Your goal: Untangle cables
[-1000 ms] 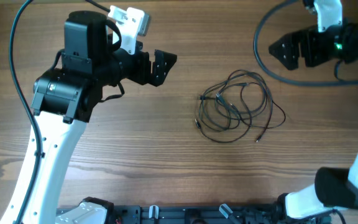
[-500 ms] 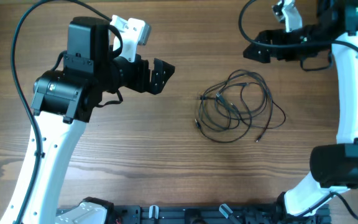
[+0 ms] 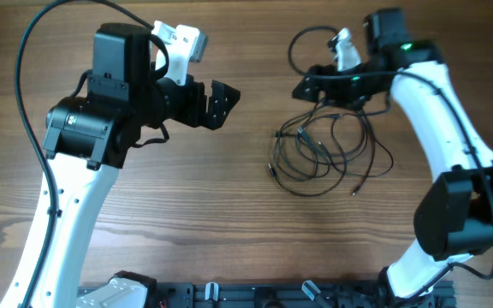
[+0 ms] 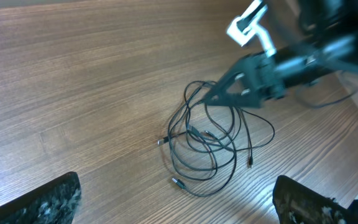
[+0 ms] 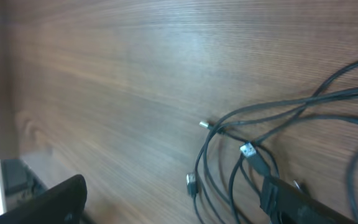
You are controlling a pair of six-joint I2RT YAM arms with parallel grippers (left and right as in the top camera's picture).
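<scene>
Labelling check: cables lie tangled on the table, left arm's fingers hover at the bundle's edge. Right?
Not the left: the overhead view shows the right gripper at the edge of the cables, which lie tangled on the table. The left gripper hangs apart from them.

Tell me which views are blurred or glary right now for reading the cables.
Overhead: sharp, evenly lit, cables clear. Left wrist: right arm smeared by motion blur, pale glare on the table beside the cables. Right wrist: soft overall, bright sheen across the table.
</scene>
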